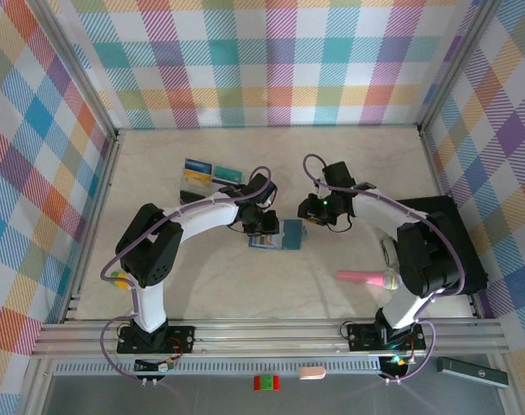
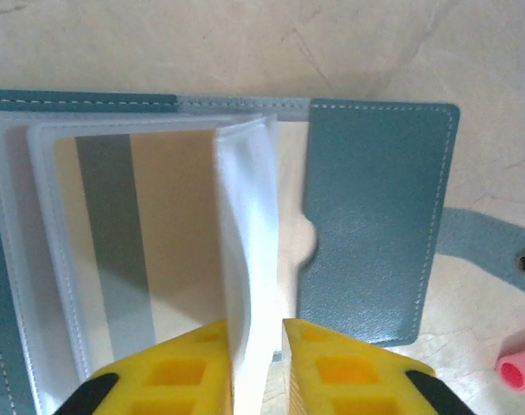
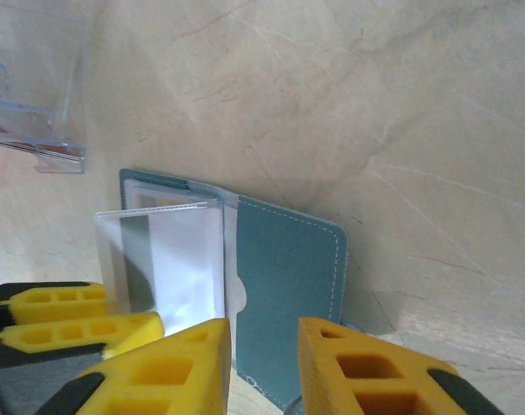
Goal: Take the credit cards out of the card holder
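card holder point(image 1: 291, 234) open on beige marbled table point(image 1: 366, 164) | plaid walls point(image 1: 271, 60)

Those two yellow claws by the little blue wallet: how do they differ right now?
The left gripper has its fingers nearly together, with a clear sleeve of the card holder loose between them. The right gripper has its fingers apart with nothing between them. The left gripper works at the sleeve side of the open holder, while the right gripper sits by its teal cover. Both have yellow fingers and sit close to the holder.
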